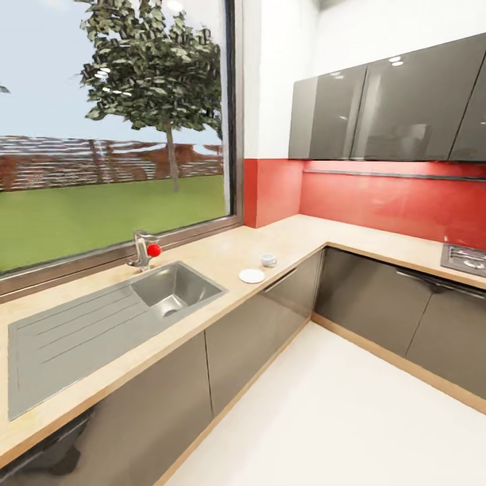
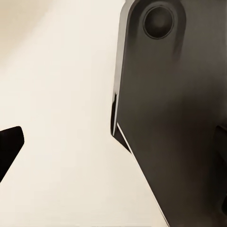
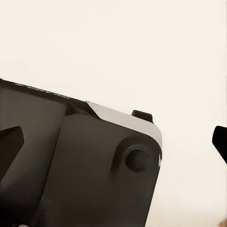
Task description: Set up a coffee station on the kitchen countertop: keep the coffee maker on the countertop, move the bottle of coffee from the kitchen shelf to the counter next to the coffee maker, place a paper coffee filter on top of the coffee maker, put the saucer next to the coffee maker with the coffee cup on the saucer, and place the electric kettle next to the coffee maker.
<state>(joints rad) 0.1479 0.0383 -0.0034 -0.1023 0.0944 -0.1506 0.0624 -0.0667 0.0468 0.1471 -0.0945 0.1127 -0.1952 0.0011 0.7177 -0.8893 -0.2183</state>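
- A large window [image 1: 111,128] takes up the wall above the counter and looks onto a lawn, a tree and a brown fence under a pale sky.
- An L-shaped wooden countertop [image 1: 297,236] runs beneath it and turns the corner.
- A steel sink [image 1: 177,288] with a ribbed drainboard is set into the counter; a tap [image 1: 142,248] with a red knob stands behind it.
- Glossy grey base cabinets [image 1: 256,324] sit below, and grey wall cabinets [image 1: 391,108] hang above a red backsplash [image 1: 378,199].
- A hob [image 1: 466,258] shows at the counter's far right.
- The floor [image 1: 337,418] is plain white, and ceiling lights reflect in the upper cabinet doors.
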